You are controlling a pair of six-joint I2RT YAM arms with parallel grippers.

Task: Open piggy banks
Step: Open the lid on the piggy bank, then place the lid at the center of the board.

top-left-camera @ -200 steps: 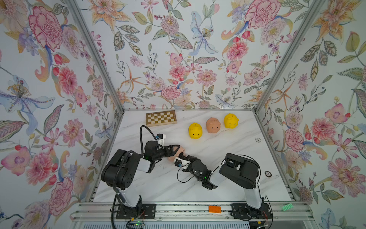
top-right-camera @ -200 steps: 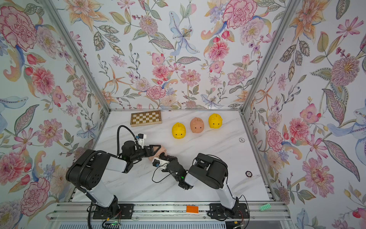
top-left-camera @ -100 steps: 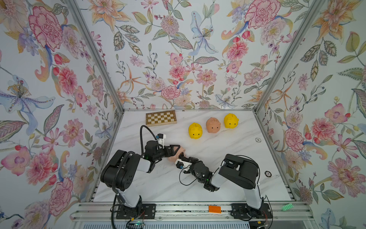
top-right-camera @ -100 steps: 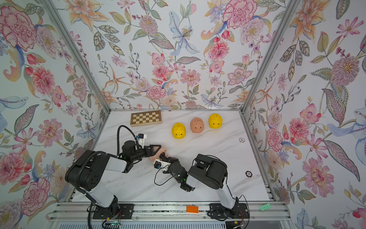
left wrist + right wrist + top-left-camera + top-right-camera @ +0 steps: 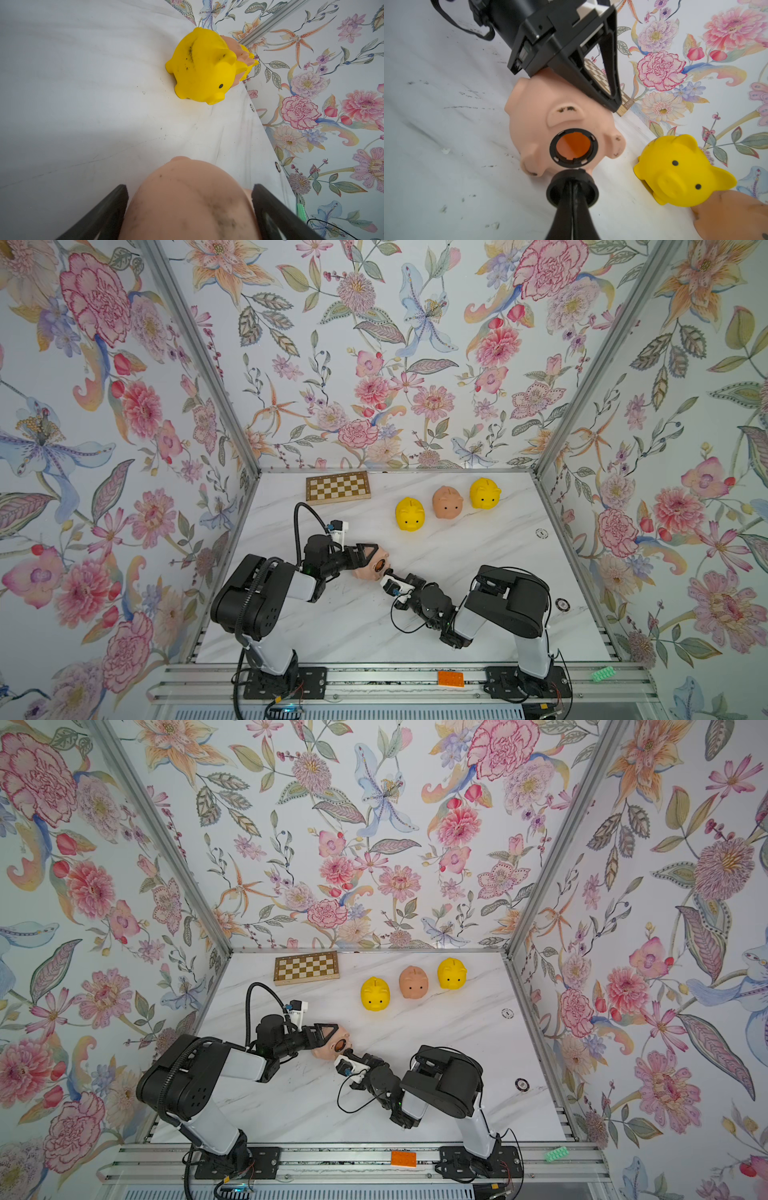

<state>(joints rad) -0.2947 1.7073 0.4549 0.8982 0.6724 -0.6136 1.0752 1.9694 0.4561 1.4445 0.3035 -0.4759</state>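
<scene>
Standing apart: nearest yellow pig [image 5: 409, 513], chessboard [image 5: 338, 487].

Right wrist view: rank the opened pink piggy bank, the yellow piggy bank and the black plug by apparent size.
Largest: opened pink piggy bank.
Next: yellow piggy bank, somewhat smaller.
Smallest: black plug, even though it sits nearest the camera.

Peach-pink plastic piggy bank [image 5: 533, 116] on its side, clamped by black left gripper [image 5: 593, 91], black-ringed belly hole [image 5: 553, 148] uncovered, black round plug [image 5: 556, 192] pinched in right gripper [image 5: 572, 199] just beside it, yellow plastic piggy bank [image 5: 675, 172] nearby.
</scene>
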